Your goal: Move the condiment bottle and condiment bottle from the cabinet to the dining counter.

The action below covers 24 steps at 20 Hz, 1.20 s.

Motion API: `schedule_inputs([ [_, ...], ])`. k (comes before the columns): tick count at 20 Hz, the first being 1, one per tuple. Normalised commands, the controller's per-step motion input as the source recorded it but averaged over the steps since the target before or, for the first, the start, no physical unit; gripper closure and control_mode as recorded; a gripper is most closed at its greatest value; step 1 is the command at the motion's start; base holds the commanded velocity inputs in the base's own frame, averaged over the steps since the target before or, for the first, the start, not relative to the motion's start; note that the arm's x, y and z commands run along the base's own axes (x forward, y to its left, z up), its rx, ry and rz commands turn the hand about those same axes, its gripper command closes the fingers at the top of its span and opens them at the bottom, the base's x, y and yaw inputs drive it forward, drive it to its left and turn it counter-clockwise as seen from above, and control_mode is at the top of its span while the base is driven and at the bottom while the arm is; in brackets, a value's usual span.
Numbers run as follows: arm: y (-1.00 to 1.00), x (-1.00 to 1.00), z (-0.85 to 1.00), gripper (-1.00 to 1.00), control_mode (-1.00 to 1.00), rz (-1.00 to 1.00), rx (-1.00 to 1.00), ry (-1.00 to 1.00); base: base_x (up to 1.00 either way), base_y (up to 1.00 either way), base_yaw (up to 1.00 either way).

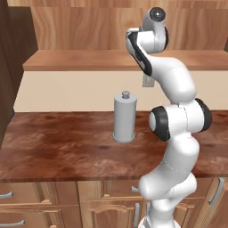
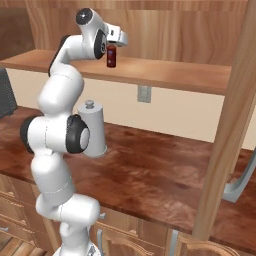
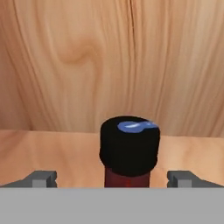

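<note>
A small dark condiment bottle (image 3: pixel 128 153) with a black cap stands upright on the wooden shelf (image 2: pixel 165 72) of the cabinet (image 3: pixel 109 65). The gripper (image 3: pixel 111 179) sits level with it, fingers spread wide on either side (not touching the bottle). Below, a grey cylinder (image 1: pixel 124 116) stands on the worktop (image 1: pixel 58 142).
</note>
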Motion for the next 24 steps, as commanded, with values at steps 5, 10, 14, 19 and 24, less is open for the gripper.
schedule_inputs([
  [5,0.00,0.35,-0.24,1.00,-1.00,0.00,0.00,0.01,0.00,0.00,0.00],
  [10,0.00,0.02,-0.13,1.00,-1.00,0.00,0.00,0.00,0.00,0.00,0.00],
  [14,0.00,-0.54,0.00,1.00,-1.00,0.00,0.00,-0.04,0.00,0.00,0.00],
  [19,-0.04,-0.99,0.00,1.00,-1.00,0.00,0.00,-0.14,0.00,0.00,0.00],
  [24,-0.02,-1.00,0.18,1.00,-1.00,0.00,0.01,-0.22,0.00,0.00,0.00],
])
